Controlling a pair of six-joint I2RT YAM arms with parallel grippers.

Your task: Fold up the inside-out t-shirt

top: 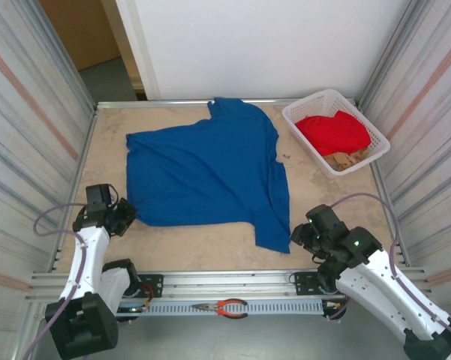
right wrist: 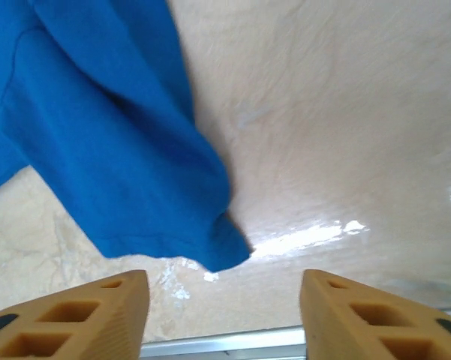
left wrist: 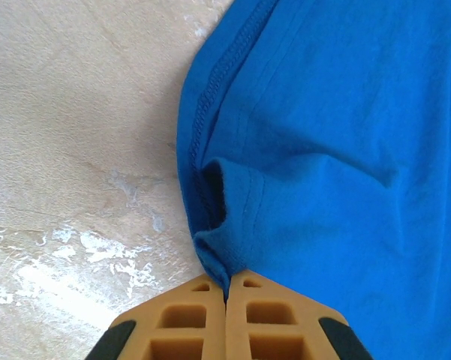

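Note:
The inside-out t-shirt (top: 210, 169), royal blue, lies spread over the middle of the table with a sleeve pointing to the back edge and a corner hanging toward the near right. My left gripper (top: 126, 217) sits at the shirt's near left corner, shut on a pinched fold of the blue cloth (left wrist: 217, 259). My right gripper (top: 300, 236) stands open just right of the shirt's near right corner (right wrist: 225, 251). That corner lies loose on the table between and ahead of its fingers (right wrist: 105, 311), touching neither.
A white basket (top: 304, 112) at the back right holds a red garment (top: 334, 131) over a tan cloth (top: 349, 159). Red-handled pliers (top: 223, 307) lie on the rail in front of the table. Corrugated walls close in both sides.

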